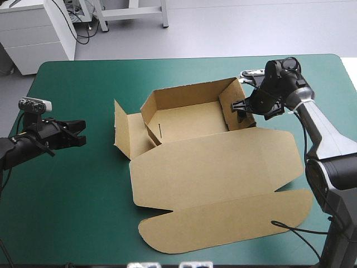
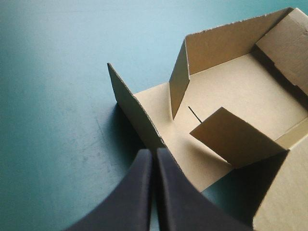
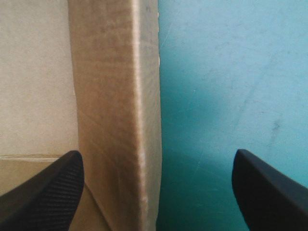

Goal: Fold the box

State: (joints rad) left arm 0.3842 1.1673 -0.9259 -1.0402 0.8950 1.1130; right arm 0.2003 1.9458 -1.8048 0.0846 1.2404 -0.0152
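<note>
A teal-green counter (image 1: 83, 212) carries a half-made brown box (image 1: 192, 123), which sits at mid-counter toward the far edge with its long axis running left to right. Its broad lid (image 1: 217, 167) lies flat toward the near edge. The back wall and the right end wall (image 1: 231, 103) stand upright. The left end is not yet closed in: an end flap (image 2: 130, 106) leans outward and two small corner tabs (image 2: 179, 79) (image 2: 236, 137) jut loose over the floor (where a thin dark slit shows). The right gripper (image 1: 244, 109) hangs at the right end wall with its black fingers spread wide, and in its own view the wall's top edge runs between them, with bare counter on the outer side. The left gripper (image 1: 78, 134) hovers over the counter's left side, well apart from the box. Its fingers are pressed together in one point and aimed at the open left end, which lies straight ahead of it. By that layout the left arm is the nearer one to the unfinished end. Whether the right fingers touch the wall cannot be made out. The right gripper hides the wall's outer face in the high view, and the lid's far corners fall outside both wrist views.
</note>
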